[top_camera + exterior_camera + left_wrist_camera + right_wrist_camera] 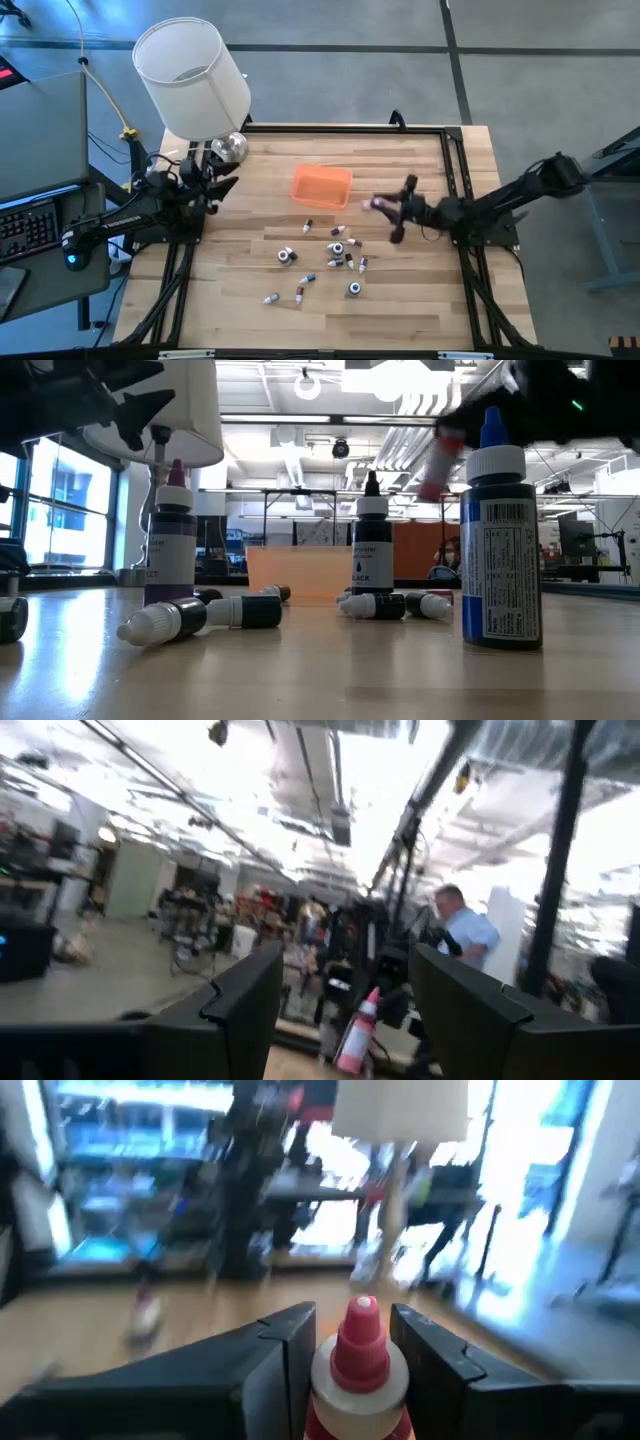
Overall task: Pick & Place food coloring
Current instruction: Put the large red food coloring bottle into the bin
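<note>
Right gripper (352,1342), at centre right in the high view, clamps a red bottle (358,1370) that could slip before reaching the tray (321,186); the left gripper (345,1005) idles open.

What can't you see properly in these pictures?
- Red bottle in the right gripper: right wrist view cuts off its body at the edge; low view shows it only as a blur.
- Tray: low view, bottles in front hide its base, and nothing shows inside it.
- Bottles on the table: high view, too small to read labels.
- Left gripper: open, waiting at the table's left edge.
</note>
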You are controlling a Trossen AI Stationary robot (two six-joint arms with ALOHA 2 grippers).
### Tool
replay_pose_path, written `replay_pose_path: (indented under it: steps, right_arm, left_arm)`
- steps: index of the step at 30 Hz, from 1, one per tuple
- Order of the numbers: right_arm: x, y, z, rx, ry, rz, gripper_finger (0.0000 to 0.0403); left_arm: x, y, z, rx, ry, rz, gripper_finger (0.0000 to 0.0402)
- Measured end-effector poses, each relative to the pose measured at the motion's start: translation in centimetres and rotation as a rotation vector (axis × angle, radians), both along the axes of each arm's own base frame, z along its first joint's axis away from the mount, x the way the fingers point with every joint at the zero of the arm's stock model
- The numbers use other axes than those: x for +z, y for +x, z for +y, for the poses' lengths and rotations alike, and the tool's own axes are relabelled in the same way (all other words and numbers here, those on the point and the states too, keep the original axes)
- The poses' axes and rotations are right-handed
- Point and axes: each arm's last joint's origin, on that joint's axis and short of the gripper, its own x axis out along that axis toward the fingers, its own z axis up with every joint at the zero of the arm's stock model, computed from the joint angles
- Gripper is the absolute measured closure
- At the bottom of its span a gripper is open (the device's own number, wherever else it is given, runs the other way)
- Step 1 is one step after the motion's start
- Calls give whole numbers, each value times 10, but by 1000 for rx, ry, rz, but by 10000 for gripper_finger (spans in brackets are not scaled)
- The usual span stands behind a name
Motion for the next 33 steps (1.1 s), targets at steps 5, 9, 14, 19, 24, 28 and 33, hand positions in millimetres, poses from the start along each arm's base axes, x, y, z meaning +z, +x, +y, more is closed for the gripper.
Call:
replay_pose_path:
  steps: [5, 9, 14, 19, 24, 28, 33]
  right_arm:
    - [42, 48, -30, -167, -33, -10, 287]
    - [33, 88, -61, -260, -5, 159, 290]
    - [-2, 119, -92, -325, 137, 240, 290]
    - [-28, 134, -105, -379, 160, 298, 289]
    - [-44, 137, -106, -393, 186, 334, 289]
    - [-49, 135, -108, -479, 158, 381, 288]
    - [-54, 131, -116, -513, 172, 423, 282]
  left_arm:
    - [2, -1, 1, 36, -10, -32, 185]
    - [2, -1, 1, 29, -13, -31, 185]
    - [1, 0, -1, -36, 8, -4, 185]
    - [0, 0, -1, -36, 6, 1, 185]
    - [0, 0, -1, -33, 2, 8, 185]
    - [-1, 1, -1, -33, -1, 12, 185]
    - [-3, 1, 0, -32, -9, 32, 185]
